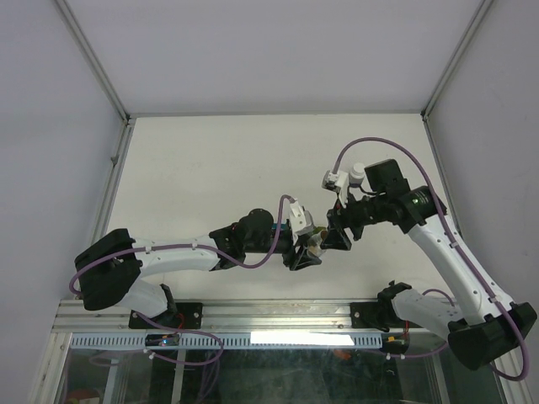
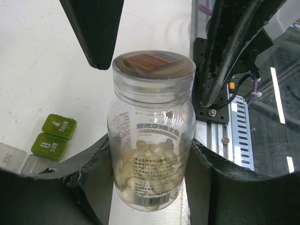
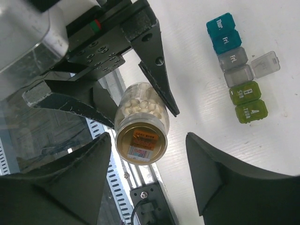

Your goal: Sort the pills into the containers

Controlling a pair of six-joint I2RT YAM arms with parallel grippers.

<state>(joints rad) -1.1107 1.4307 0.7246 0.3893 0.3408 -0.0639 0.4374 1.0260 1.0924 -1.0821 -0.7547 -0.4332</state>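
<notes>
A clear pill bottle (image 2: 152, 131) holding cream pills, with a lid bearing an orange label, is held in my left gripper (image 2: 150, 180), which is shut on its lower body. It is lifted above the table near the front edge (image 1: 313, 244). My right gripper (image 3: 149, 140) is open, its fingers on either side of the bottle's lid (image 3: 141, 140) without touching it. The containers (image 3: 236, 65) lie on the table as a strip: two teal, two grey, two green, one grey lid flipped open. The green end also shows in the left wrist view (image 2: 54, 136).
The table's front edge with a metal rail and a black arm mount (image 2: 212, 105) lies just beside and below the bottle. Frame posts (image 1: 93, 59) and white walls enclose the table (image 1: 210, 160).
</notes>
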